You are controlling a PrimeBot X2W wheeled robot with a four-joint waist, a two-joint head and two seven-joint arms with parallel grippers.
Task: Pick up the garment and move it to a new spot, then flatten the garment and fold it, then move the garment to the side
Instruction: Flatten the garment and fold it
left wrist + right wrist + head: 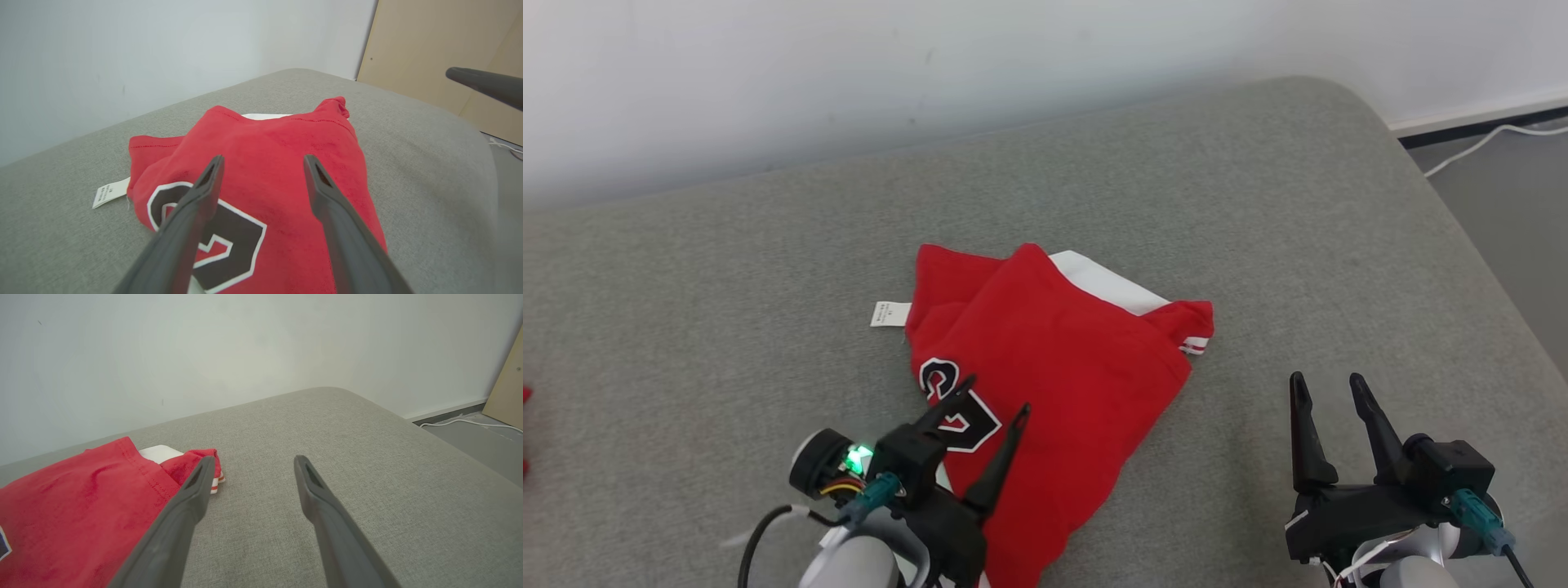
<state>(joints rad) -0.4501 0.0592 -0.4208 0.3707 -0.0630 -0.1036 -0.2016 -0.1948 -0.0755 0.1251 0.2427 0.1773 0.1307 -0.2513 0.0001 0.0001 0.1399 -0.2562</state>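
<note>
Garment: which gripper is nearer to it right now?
Left. The left gripper is over the near part of the garment, at the number print. The right gripper stands apart off its right edge, above the cushion.

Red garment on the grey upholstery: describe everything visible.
The red soft-knit garment lies folded over itself on the grey upholstered surface. A white-edged black numeral shows at its near left, a white care tag sticks out left, a white panel and striped hem at the far side. Open fingers of the left gripper hang over the numeral; contact unclear.
</note>
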